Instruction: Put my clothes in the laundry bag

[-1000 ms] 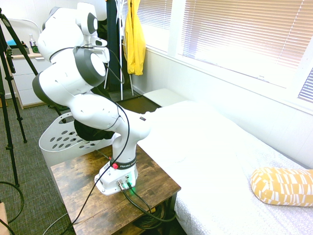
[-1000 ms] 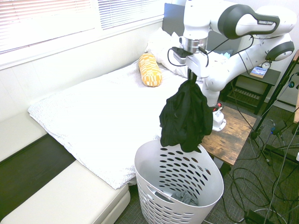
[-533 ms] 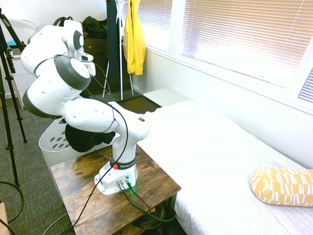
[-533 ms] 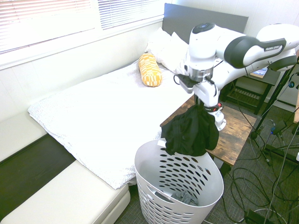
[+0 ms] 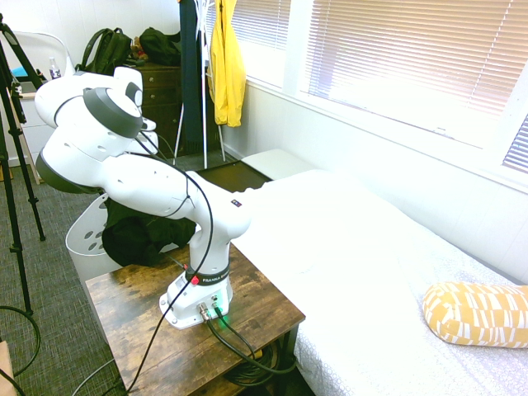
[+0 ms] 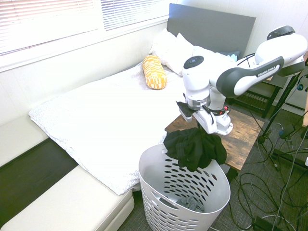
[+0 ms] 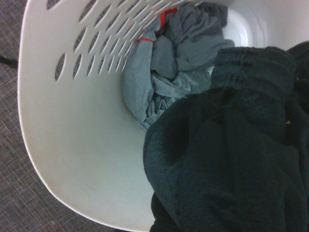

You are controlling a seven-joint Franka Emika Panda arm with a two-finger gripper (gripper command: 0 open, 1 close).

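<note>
**Black garment over the basket mouth**

Holding the black garment (image 6: 195, 148) bunched beneath my gripper (image 6: 198, 129), I have my fingers clamped together on its top fold. The cloth hangs in a dark clump right at the rim of the white laundry basket (image 6: 159, 190), its lower folds dipping just inside the opening on the side nearest the wooden side table (image 6: 243, 139). From the first exterior view the same clump (image 5: 136, 235) shows dark against the basket's holed wall (image 5: 87, 239), partly hidden by my own arm.

In the wrist view the black fabric (image 7: 227, 154) fills the near part of the frame, and past it I see down the basket's white inner wall (image 7: 67, 140) to a crumpled grey garment (image 7: 166, 72) with a thin red trim lying at the bottom.

The basket stands on the carpet at the end of the side table, beside the bed (image 6: 115, 110). A yellow patterned pillow (image 6: 154, 72) lies on the bed, well apart from me, and a yellow jacket (image 5: 227, 70) hangs by the window.
</note>
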